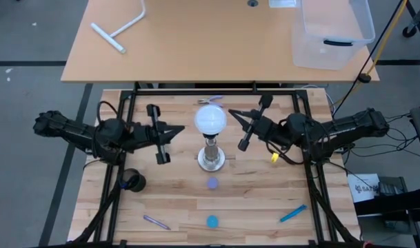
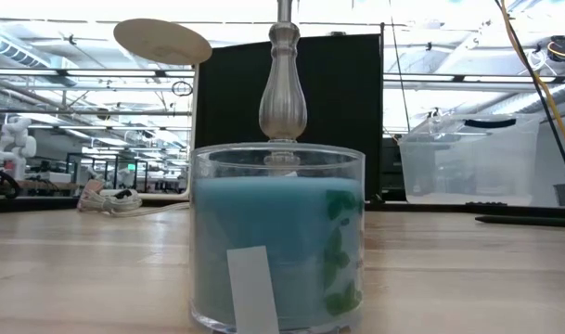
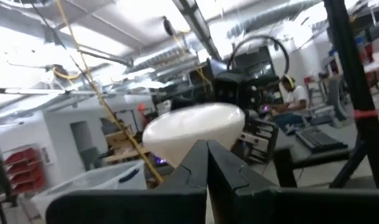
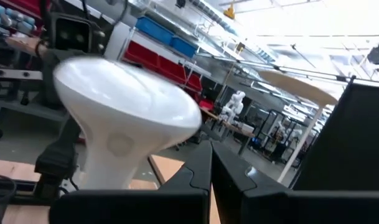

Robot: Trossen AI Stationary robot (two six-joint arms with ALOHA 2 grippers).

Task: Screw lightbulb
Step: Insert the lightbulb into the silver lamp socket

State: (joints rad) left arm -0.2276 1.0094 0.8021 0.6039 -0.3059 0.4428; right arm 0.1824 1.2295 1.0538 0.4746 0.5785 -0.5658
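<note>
The white lightbulb (image 1: pixel 211 120) stands upright on top of the silvery socket stand (image 1: pixel 211 157) at the middle of the table. My left gripper (image 1: pixel 179 129) is shut and points at the bulb from the table's left, a short gap away; the left wrist view shows the globe (image 3: pixel 192 130) beyond its shut fingers (image 3: pixel 208 165). My right gripper (image 1: pixel 233 114) is shut close to the bulb's right side; the right wrist view shows the globe and neck (image 4: pixel 124 121) beside its fingers (image 4: pixel 209 165). The low view shows the stand's post (image 2: pixel 282 88).
A blue candle jar (image 2: pixel 277 241) stands at the near edge. Also on the table are a purple disc (image 1: pixel 212 183), a black roll (image 1: pixel 132 181), a purple pen (image 1: pixel 156 222) and a blue pen (image 1: pixel 292 213). A clear bin (image 1: pixel 330 31) sits on the far table.
</note>
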